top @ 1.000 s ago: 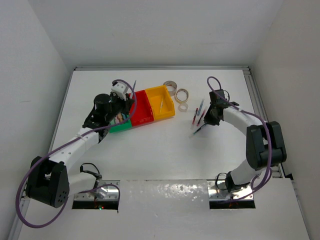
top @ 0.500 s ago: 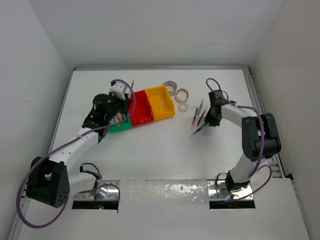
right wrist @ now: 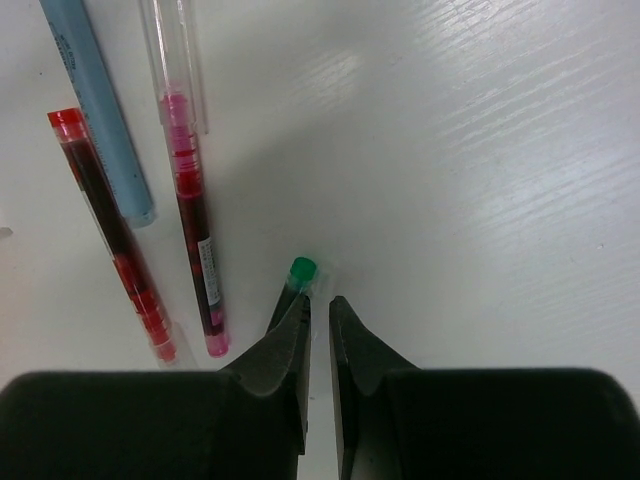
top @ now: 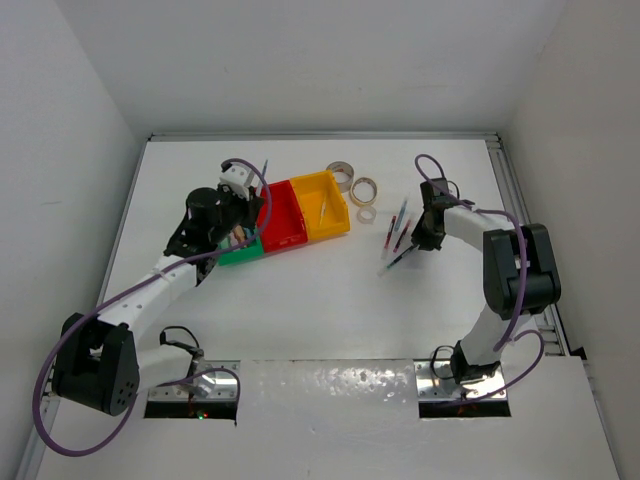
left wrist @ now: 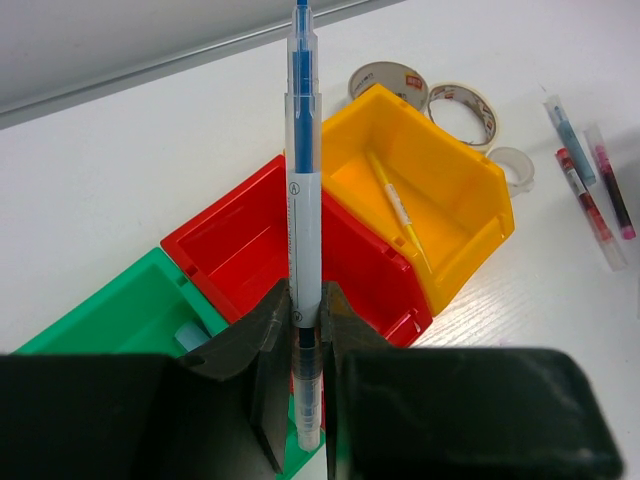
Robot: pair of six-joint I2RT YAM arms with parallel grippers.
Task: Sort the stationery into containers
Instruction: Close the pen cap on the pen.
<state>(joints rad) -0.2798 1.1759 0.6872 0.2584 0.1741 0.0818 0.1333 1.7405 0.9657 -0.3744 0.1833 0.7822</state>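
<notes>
My left gripper [left wrist: 305, 296] is shut on a clear pen with blue ink [left wrist: 303, 150] and holds it upright over the edge between the green bin [left wrist: 110, 310] and the red bin [left wrist: 235, 235]; the gripper also shows in the top view [top: 248, 198]. The yellow bin [left wrist: 440, 190] holds a yellow pen [left wrist: 395, 205]. My right gripper [right wrist: 319, 305] is down on the table, its jaws almost together with nothing between them. A green-capped pen [right wrist: 302, 268] lies against the outside of its left finger. A pale blue pen [right wrist: 95, 110], a red pen [right wrist: 110, 240] and a pink pen [right wrist: 190, 220] lie to the left.
Three tape rolls [top: 342, 172], [top: 364, 188], [top: 367, 213] lie right of the yellow bin [top: 322, 205]. A pale blue block [left wrist: 185, 335] lies in the green bin. The loose pens [top: 398, 225] lie between the rolls and my right gripper [top: 418, 240]. White walls enclose the table.
The right arm's elbow has swung in while its gripper stayed by the green-capped pen. The left arm with the blue pen has barely moved.
</notes>
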